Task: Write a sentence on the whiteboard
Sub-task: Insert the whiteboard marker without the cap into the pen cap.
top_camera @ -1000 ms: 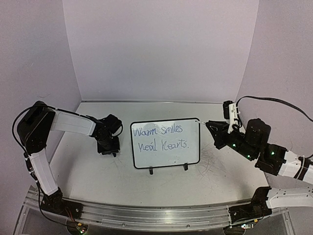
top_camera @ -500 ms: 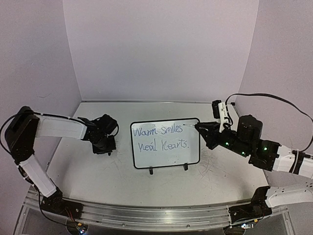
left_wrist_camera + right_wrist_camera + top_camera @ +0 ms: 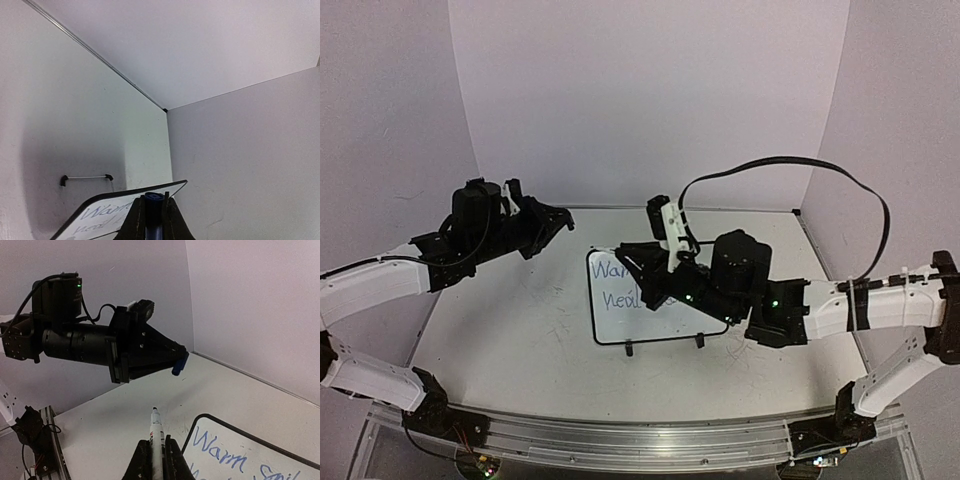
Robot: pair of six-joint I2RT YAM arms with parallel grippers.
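Observation:
The whiteboard [image 3: 630, 325] stands mid-table on two black feet, its right part hidden by my right arm. Only the start of the blue sentence [image 3: 610, 272] shows there; "Warm" [image 3: 220, 452] is readable in the right wrist view. My right gripper [image 3: 621, 252] hovers over the board's top left corner, shut on a white marker [image 3: 156, 432] whose bare tip points left. My left gripper [image 3: 563, 213] is raised at the back left, shut on a blue marker cap [image 3: 154, 197]. That cap [image 3: 180, 364] faces the marker tip, a gap apart. The whiteboard [image 3: 100, 212] lies below the left fingers.
Purple walls [image 3: 650, 100] close in the back and both sides of the scuffed white table [image 3: 520, 350]. A metal rail [image 3: 620, 440] with both arm bases runs along the near edge. The right arm's black cable [image 3: 790, 165] loops high above the board.
My left gripper has shut and risen from the table left of the board to the back left. My right arm swung left across the board with the marker.

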